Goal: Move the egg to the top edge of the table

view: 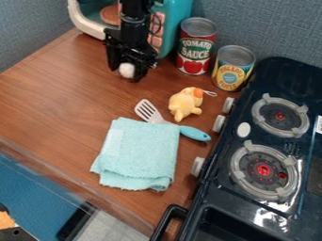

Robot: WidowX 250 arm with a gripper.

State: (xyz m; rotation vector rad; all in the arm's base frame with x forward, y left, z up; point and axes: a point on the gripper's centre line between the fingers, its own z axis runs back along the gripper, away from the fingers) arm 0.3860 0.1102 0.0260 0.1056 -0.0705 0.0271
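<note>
Nearest me on the desk [56, 99] lay the folded cloth [141, 153], then the spatula [195, 133] and plush toy [183, 104]. Beyond them, my end effector [127, 74] pinched the white egg [127, 70] just before the toy oven [179, 23], near the top edge. I judged the move nearly done: a final placement and the release were left. I couldn't tell whether the egg touched wood.
</note>
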